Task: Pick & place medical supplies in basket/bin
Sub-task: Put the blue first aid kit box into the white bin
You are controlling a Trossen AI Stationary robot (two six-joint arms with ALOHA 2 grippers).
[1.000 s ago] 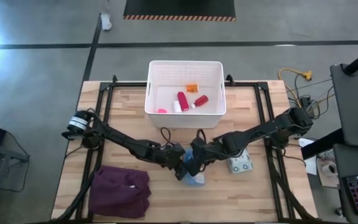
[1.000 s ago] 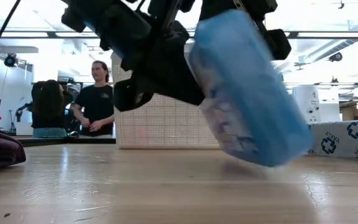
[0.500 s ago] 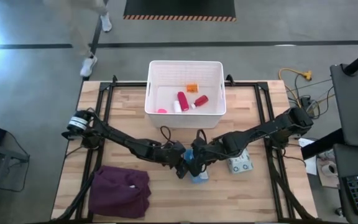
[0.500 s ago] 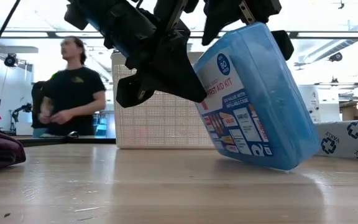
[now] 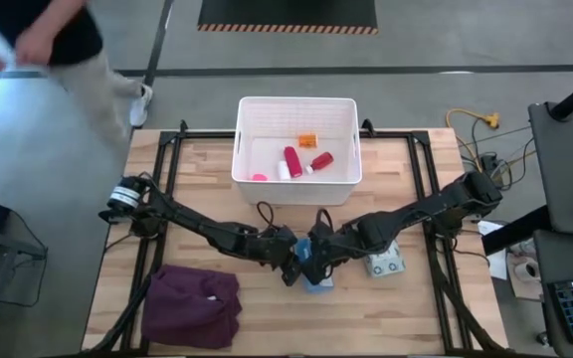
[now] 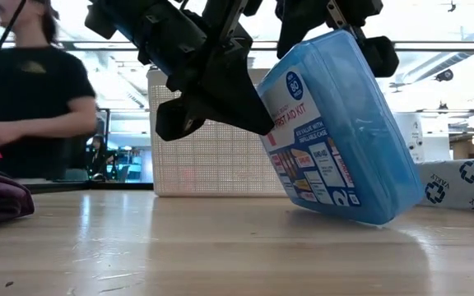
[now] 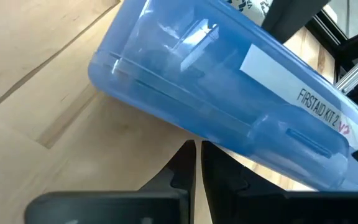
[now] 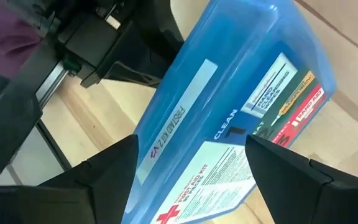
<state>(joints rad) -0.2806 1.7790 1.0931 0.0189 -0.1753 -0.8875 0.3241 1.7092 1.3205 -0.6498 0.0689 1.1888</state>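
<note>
Mid-table: both grippers meet over the first-aid box, near the front edge of the table.
Box: blue, tilted on one lower edge against the wood, label side facing the low camera; the rest of it is off the surface.
Right gripper: fingers spread wide either side of the box, one along each long face; whether they actually press it, I cannot tell.
Left gripper: fingers drawn together with only a slit between, tips just beside the box, holding nothing.
Basket: white, at the far edge of the table, well apart from the box, with red bottles and a small orange piece already lying inside.
Packet: pale patterned, flat on the wood just beside the right arm.
Cloth: maroon, bunched at the front left corner.
Surface: light wood planks on a black frame, grey floor around it.
Room: a person in a dark shirt is at the far left beyond the table; bright ceiling lights behind.
</note>
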